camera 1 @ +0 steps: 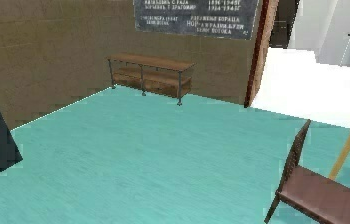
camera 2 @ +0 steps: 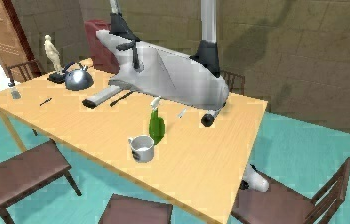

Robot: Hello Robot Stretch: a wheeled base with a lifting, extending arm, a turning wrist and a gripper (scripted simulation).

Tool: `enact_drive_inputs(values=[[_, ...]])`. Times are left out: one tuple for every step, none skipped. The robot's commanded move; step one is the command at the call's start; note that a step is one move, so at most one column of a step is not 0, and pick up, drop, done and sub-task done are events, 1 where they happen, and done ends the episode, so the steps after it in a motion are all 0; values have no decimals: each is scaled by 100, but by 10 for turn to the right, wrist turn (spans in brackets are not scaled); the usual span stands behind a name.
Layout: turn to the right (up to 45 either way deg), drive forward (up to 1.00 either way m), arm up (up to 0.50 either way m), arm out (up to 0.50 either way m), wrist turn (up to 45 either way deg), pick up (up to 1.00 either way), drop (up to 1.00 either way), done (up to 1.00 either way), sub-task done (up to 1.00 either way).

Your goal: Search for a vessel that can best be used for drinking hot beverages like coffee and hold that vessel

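A long wooden table (camera 2: 93,125) among brown chairs (camera 2: 23,172) carries a big grey exercise machine (camera 2: 168,75), a kettle (camera 2: 78,78), a green bottle (camera 2: 157,127) and, just beside the bottle, a small grey mug-like vessel (camera 2: 141,149), while I cannot tell the claw's state.

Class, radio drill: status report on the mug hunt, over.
Grey mug on table, near edge, beside green bottle. Big machine behind it. Chairs along the near side. Over.
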Motion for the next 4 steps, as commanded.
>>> enact_drive_inputs(values=[[0, 0, 32, 0, 0, 0, 0, 0, 0], [0, 0, 0, 32, 0, 0, 0, 0, 0], [0, 0, 0, 0, 450, 0, 0, 0, 0], [0, 0, 0, 0, 450, 0, 0, 0, 0]])
